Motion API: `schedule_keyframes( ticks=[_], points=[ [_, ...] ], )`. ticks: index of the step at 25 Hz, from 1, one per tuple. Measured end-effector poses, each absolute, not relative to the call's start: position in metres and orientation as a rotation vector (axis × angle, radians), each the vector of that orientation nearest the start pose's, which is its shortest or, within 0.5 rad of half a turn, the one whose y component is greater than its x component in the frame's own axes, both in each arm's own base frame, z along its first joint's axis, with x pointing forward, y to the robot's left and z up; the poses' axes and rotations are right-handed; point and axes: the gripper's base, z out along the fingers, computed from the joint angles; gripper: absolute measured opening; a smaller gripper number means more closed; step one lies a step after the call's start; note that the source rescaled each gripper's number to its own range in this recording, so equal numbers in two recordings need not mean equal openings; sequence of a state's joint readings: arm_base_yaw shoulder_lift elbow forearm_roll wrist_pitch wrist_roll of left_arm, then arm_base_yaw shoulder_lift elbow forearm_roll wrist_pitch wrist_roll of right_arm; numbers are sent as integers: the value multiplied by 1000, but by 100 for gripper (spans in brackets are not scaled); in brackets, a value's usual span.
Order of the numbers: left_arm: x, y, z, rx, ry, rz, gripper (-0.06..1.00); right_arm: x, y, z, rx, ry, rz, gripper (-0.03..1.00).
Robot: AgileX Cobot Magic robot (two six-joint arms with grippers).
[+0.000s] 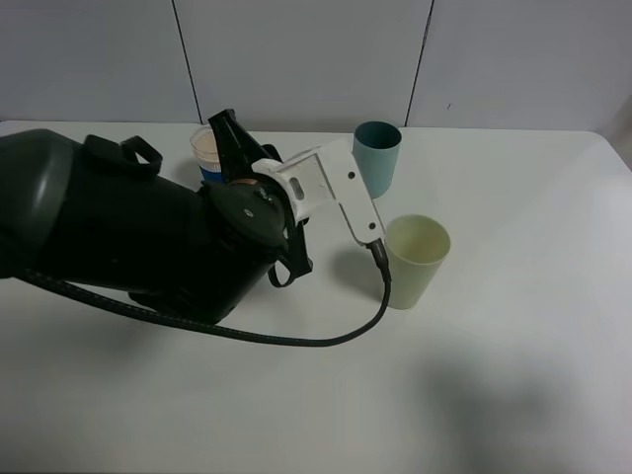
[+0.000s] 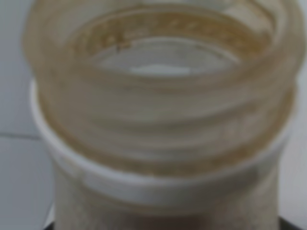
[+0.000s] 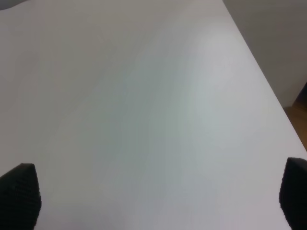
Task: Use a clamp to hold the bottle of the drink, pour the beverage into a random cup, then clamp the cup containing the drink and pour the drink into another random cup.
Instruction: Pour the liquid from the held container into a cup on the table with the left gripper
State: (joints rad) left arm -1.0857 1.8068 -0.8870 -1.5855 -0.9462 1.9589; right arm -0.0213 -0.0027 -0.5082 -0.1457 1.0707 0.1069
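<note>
The left arm (image 1: 128,227) fills the left half of the high view, a big black bulk close under the camera, with a white bracket (image 1: 331,188) jutting toward the centre and a black cable (image 1: 296,339) looping away below it. Its own body hides the left gripper's jaws. They are closed together, and the bottle of the drink (image 2: 158,143) fills the left wrist view: a blurred, wide threaded neck with a brownish tint above a white collar ring. It seems clamped there, mouth toward the lens. I cannot tell how much liquid it holds.

The pale yellow-green cup (image 1: 416,260) stands upright just right of centre on the white table (image 1: 533,326), just beside the bracket's lower end. The teal cup (image 1: 377,156) stands upright above it in the frame, near the back edge. A white cup with a blue band (image 1: 206,155) peeks out behind the arm, upper left of centre.

The right gripper (image 3: 158,203) hangs over bare table, its black fingertips (image 3: 19,191) wide apart at the lower corners, holding nothing.
</note>
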Motion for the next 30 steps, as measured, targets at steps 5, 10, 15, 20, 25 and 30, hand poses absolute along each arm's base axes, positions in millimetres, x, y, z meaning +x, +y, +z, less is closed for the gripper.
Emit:
schedule_keyframes(
  ticks=[5,10,15,20,25,30],
  points=[
    [220,-274,171,1179,1763,731,1,-7,-11,279,139,2032,-121,100],
    [223,-284,166,1222,1749,719,1,-7,-11,279,139,2032,-121,100],
    [229,-298,161,1268,1721,718,1,-7,-11,279,139,2032,-121,100],
    [234,-309,157,1324,1673,740,1,-7,-11,279,139,2032,-121,100],
    [236,-315,156,1375,1610,761,1,-7,-11,279,139,2032,-121,100],
    [237,-316,157,1422,1549,791,1,-7,-11,279,139,2032,-121,100]
  ],
)
